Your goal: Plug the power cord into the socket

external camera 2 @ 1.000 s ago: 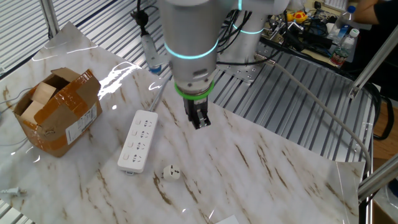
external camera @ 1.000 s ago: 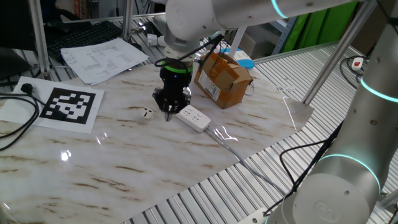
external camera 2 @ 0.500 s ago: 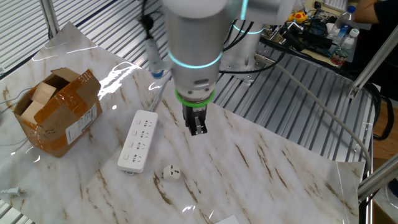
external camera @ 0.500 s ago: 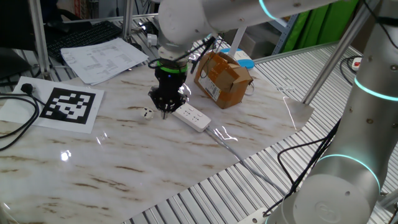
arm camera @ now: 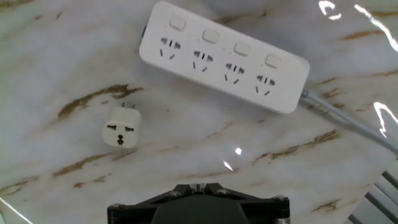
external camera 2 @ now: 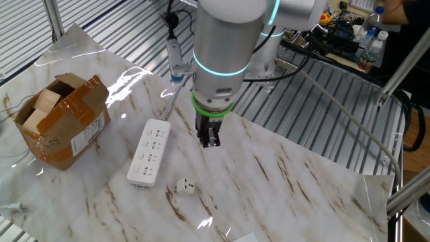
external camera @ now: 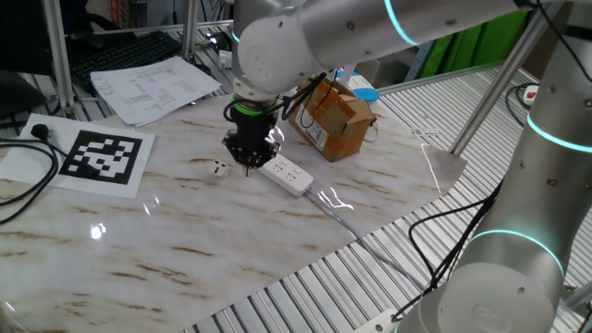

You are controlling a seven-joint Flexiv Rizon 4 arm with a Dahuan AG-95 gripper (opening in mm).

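Glossy marble-look table [arm camera: 186, 162]; smooth white plastic socket [arm camera: 224, 57] and power cord [arm camera: 121, 129].

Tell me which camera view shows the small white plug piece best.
The hand view: the power cord plug lies large and unobstructed on the marble, its dark slots and prongs clear, apart from the socket strip. The other fixed view shows it small but clear; one fixed view shows only a tiny speck beside the gripper.
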